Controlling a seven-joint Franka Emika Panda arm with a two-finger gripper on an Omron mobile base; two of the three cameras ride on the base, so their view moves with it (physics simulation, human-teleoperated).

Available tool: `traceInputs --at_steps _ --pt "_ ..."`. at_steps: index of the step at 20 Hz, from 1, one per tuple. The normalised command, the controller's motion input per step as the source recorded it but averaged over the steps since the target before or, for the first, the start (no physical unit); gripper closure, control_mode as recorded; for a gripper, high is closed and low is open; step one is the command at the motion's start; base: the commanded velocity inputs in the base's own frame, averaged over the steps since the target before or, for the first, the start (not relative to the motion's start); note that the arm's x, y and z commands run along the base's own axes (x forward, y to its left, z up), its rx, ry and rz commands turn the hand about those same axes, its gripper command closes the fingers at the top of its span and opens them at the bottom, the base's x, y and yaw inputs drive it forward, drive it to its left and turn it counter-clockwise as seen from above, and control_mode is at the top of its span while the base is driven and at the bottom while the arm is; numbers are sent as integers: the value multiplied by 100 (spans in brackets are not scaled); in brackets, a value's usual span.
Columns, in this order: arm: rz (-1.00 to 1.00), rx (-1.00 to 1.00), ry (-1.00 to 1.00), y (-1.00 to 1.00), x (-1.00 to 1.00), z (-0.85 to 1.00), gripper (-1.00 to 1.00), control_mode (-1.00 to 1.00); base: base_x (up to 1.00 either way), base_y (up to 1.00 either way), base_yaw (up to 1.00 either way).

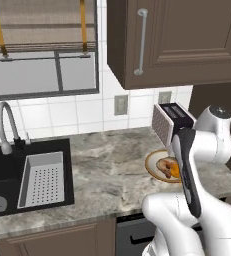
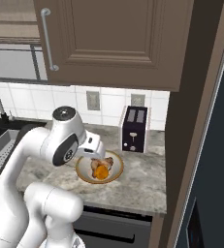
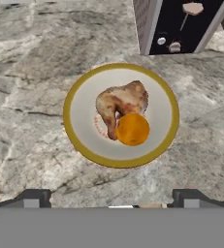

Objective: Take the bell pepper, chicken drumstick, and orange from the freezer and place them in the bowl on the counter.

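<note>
The beige bowl [image 3: 71, 104] with a tan-gold rim sits on the marbled counter [image 3: 31, 72]. In it lies the golden-brown chicken drumstick [image 3: 120, 101], and the orange [image 3: 133, 129] rests against its near side. A thin red sliver [image 3: 98, 128] peeks out at the drumstick's edge; I cannot tell whether it is the bell pepper. My gripper [image 3: 112, 198] hangs above the bowl, open, with nothing between its fingers. From the right base camera the gripper [image 2: 97, 160] is just over the bowl [image 2: 117, 170] and the orange [image 2: 101, 172]. The dark freezer [image 2: 217, 160] stands at the far right.
A dark toaster [image 2: 134, 128] stands just behind the bowl against the tiled wall. The black sink [image 1: 7, 175] with a grey basket [image 1: 42, 179] lies to the left. Brown wall cabinets [image 1: 187, 40] hang overhead. A tall brown panel [image 2: 181, 145] separates counter and freezer.
</note>
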Motion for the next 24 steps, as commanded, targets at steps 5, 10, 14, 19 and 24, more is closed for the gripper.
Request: traceInputs --at_steps 5,10,14,19,24 --pt "0 -1 -3 24 -57 49 -100 -100 0 0 0" --pt "0 -3 -8 28 -33 62 -100 -100 0 0 0" --pt "0 -2 -5 26 -22 58 -100 -100 0 0 0" --pt "0 -1 -5 17 -30 55 -100 -100 0 0 0" --pt "0 0 -1 1 -35 53 -100 -100 0 0 0"
